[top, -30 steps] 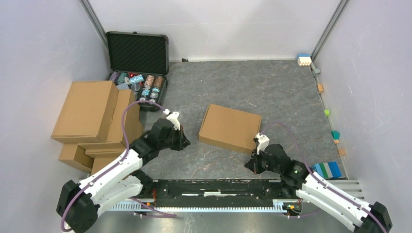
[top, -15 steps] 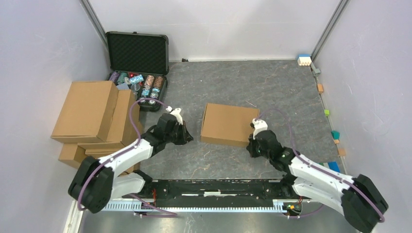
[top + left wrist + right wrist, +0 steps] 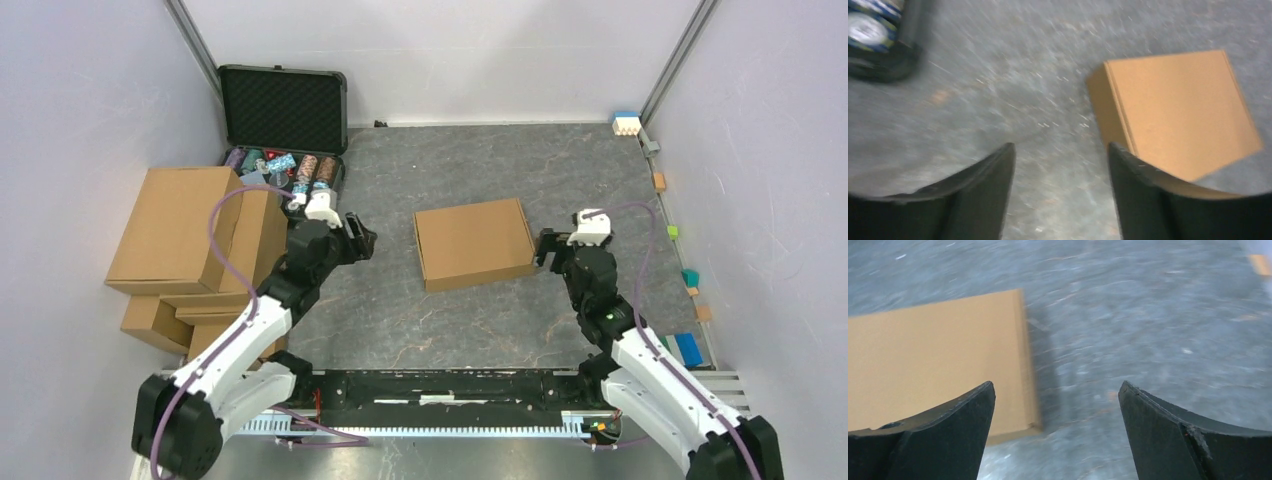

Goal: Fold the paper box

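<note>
Now, flat brown cardboard mailer box [image 3: 473, 243] closed, centre of grey table [image 3: 500, 170], right gripper [image 3: 545, 248] beside it, jaws wide apart, left gripper [image 3: 362, 238] further off, jaws apart, both empty, overhead shows open black foam-lined case [image 3: 285, 108] holding chip rows [image 3: 300, 172], left wrist only its blurred corner.

I count one flat paper box [image 3: 472, 243] in the middle of the one table [image 3: 560, 180]. There is one black case [image 3: 284, 108], and the rolls [image 3: 312, 172] packed in it are too small and crowded for me to number. The brown cartons [image 3: 180, 225] in the pile come to at least four (the lower ones overlap, so I cannot be surer). Along the right edge I make out at least five small coloured blocks [image 3: 673, 231]. Of my own pincers there are two: one left gripper [image 3: 360, 238] and one right gripper [image 3: 545, 246].
</note>
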You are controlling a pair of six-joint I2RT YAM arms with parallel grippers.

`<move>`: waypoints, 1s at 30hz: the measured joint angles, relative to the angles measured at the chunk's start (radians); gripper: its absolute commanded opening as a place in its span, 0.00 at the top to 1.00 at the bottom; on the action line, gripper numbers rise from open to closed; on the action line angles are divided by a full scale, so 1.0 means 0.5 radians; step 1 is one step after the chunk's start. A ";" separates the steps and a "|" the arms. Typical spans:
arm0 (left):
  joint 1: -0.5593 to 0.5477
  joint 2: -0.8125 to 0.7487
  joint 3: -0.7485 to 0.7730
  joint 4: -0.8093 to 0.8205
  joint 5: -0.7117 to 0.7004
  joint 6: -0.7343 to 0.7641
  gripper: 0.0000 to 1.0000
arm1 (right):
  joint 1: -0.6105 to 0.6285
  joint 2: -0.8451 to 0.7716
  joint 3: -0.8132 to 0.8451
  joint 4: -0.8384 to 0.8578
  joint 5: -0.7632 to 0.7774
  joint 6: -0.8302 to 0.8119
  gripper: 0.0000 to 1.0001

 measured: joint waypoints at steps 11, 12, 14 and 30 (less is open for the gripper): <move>0.080 -0.266 -0.516 0.521 -0.670 0.484 0.06 | -0.410 0.017 -0.686 0.905 0.416 -0.348 0.00; 0.098 -0.242 -0.556 0.579 -0.684 0.533 0.06 | -0.411 0.042 -0.686 1.077 0.397 -0.421 0.02; 0.148 -0.170 -0.612 0.743 -0.690 0.620 0.06 | -0.412 0.159 -0.684 1.461 0.370 -0.547 0.02; 0.625 0.981 -0.731 2.091 -0.253 0.875 0.00 | -0.504 1.297 -0.678 2.658 0.262 -0.838 0.02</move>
